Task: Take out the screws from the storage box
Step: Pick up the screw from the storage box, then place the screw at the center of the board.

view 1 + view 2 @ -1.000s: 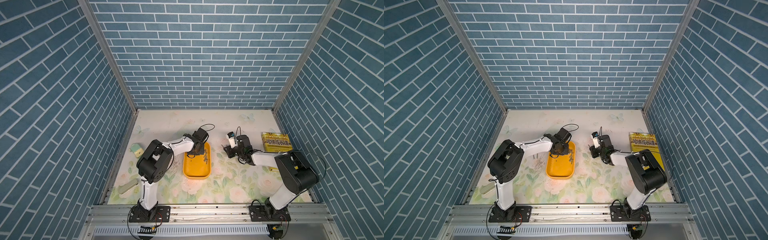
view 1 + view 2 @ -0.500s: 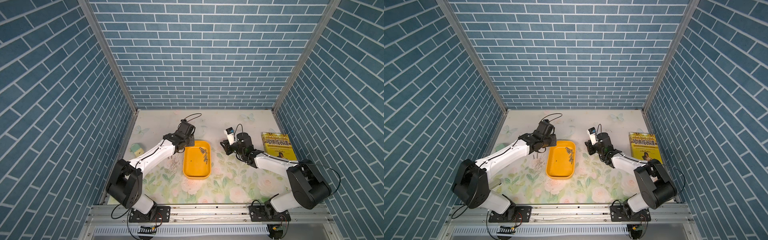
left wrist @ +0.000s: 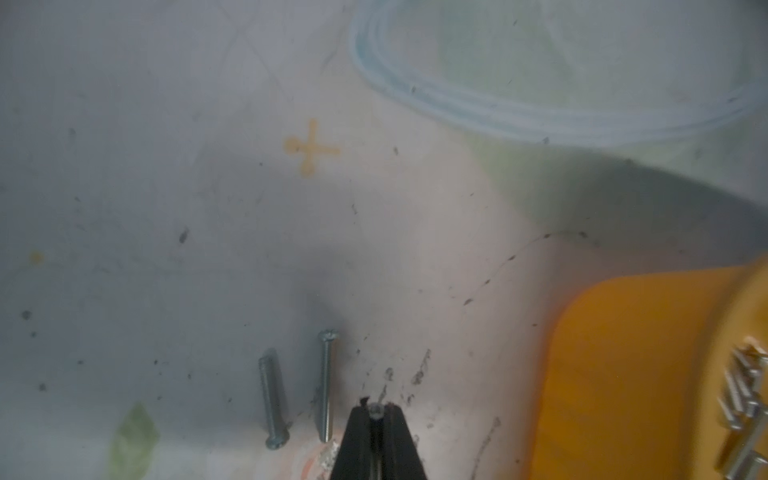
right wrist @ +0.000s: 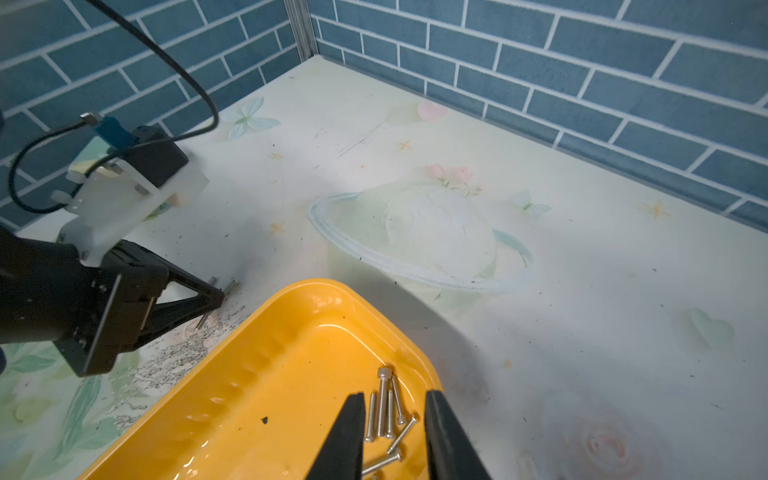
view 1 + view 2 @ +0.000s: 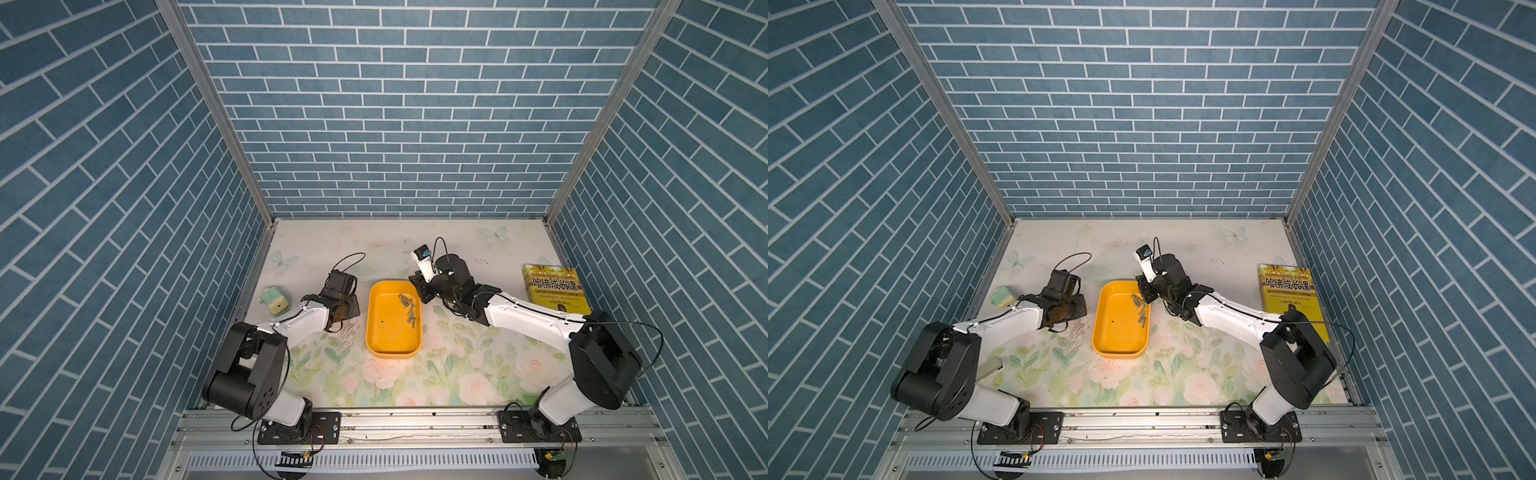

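Slim steel screws (image 4: 382,399) lie clustered at the far end of the yellow storage box (image 5: 386,332), with the parted, empty jaws of the right gripper (image 4: 394,395) well above and beside them. Just beside the box, the left gripper (image 3: 376,409) is clenched on a single screw above the table (image 5: 457,257), where two loose screws (image 3: 326,384) lie. The bolts look light, rigid and slick, apt to roll, so a pinch across mid-shaft seems safest. Only the left wrist view shows the screw head nipped between the tips. Only the right wrist view shows the other jaws parted and empty. The top views are too distant to settle either.
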Action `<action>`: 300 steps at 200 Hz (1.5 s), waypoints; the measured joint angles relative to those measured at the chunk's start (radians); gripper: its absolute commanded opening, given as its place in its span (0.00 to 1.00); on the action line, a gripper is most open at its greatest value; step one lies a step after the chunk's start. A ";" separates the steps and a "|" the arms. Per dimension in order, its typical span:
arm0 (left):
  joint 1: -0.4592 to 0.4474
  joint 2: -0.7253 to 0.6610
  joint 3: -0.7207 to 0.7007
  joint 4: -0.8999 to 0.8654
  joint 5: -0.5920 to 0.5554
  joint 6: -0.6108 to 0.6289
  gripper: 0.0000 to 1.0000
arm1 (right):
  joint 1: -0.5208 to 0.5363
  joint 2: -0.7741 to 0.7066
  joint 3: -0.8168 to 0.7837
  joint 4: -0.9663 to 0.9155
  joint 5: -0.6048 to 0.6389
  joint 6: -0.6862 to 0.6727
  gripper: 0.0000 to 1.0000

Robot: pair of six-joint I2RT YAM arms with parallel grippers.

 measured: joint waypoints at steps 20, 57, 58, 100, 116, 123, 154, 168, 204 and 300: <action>0.006 0.033 -0.003 0.027 0.022 -0.001 0.00 | 0.013 0.061 0.042 -0.045 0.010 0.000 0.27; 0.006 0.051 -0.001 0.067 0.039 -0.001 0.00 | 0.024 0.196 0.149 -0.128 0.016 0.000 0.26; 0.006 0.051 -0.001 0.068 0.039 -0.001 0.00 | 0.024 0.200 0.152 -0.130 0.015 0.000 0.26; 0.006 0.053 0.000 0.071 0.033 -0.002 0.09 | 0.029 0.277 0.224 -0.196 0.021 0.001 0.26; 0.006 0.053 0.000 0.071 0.030 -0.002 0.17 | 0.033 0.301 0.249 -0.218 0.025 0.001 0.25; 0.006 0.053 0.001 0.072 0.031 -0.002 0.18 | 0.036 0.311 0.258 -0.225 0.026 0.001 0.25; 0.006 0.053 0.001 0.077 0.032 -0.003 0.23 | 0.047 0.357 0.291 -0.253 0.034 0.001 0.25; 0.006 0.053 0.001 0.079 0.031 -0.004 0.25 | 0.050 0.373 0.296 -0.268 0.037 0.003 0.25; 0.006 0.051 0.001 0.082 0.031 -0.001 0.38 | 0.050 0.396 0.305 -0.299 0.055 0.004 0.25; 0.006 0.021 0.000 0.048 0.031 0.000 0.48 | 0.051 0.462 0.420 -0.401 0.095 0.015 0.25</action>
